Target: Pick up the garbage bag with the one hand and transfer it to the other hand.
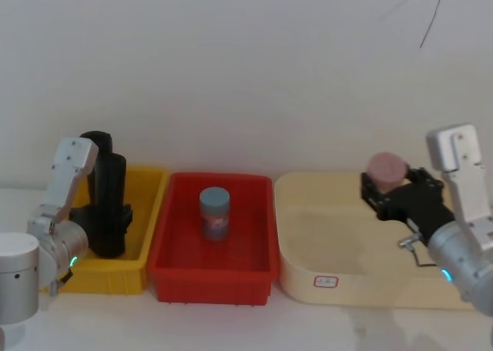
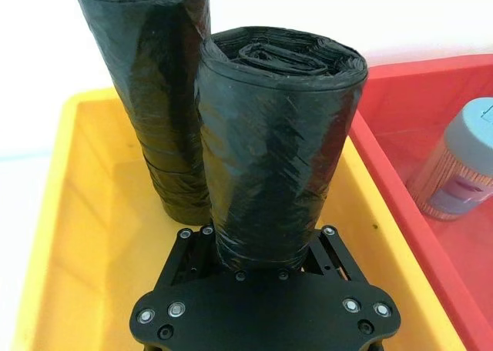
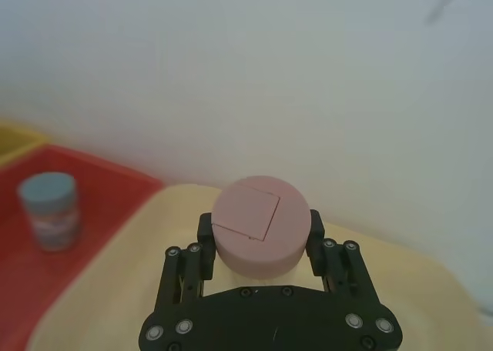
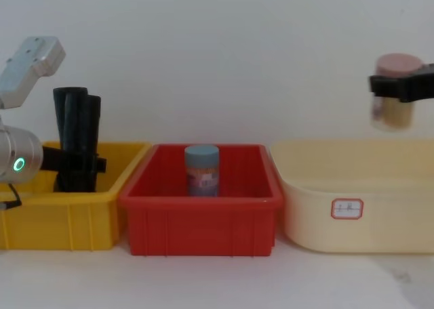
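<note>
White wall [image 1: 246,74]; left gripper [image 2: 262,249] clamps garbage bag [image 2: 277,143] (yellow bin [image 2: 85,235]), right gripper [image 3: 260,235] pink jar [image 3: 254,211].

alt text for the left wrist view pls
The left gripper's jaws grip the base of the black rolled garbage bag standing in a yellow bin, a second black roll next to it. A blue-lidded jar stands in the red bin alongside.
</note>
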Available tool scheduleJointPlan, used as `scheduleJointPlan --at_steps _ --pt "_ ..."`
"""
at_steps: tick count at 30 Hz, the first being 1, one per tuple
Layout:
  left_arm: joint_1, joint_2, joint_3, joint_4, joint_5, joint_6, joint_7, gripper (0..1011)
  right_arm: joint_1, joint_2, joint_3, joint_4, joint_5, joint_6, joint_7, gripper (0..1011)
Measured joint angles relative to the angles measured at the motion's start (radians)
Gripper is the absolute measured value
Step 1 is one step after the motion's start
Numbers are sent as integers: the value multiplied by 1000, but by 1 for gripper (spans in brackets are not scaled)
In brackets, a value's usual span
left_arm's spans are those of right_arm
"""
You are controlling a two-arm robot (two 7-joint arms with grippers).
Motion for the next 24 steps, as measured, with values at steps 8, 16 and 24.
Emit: scheduleJointPlan --at_steps 8,16,24 --pt "0 0 0 0 0 0 0 421 -56 11 51 -40 -35 15 -80 663" --pt "0 0 0 0 0 0 0 421 -107 17 106 -66 -74 28 -166 664" --pt "0 0 0 0 0 0 0 421 -144 17 152 -79 -104 35 -231 663"
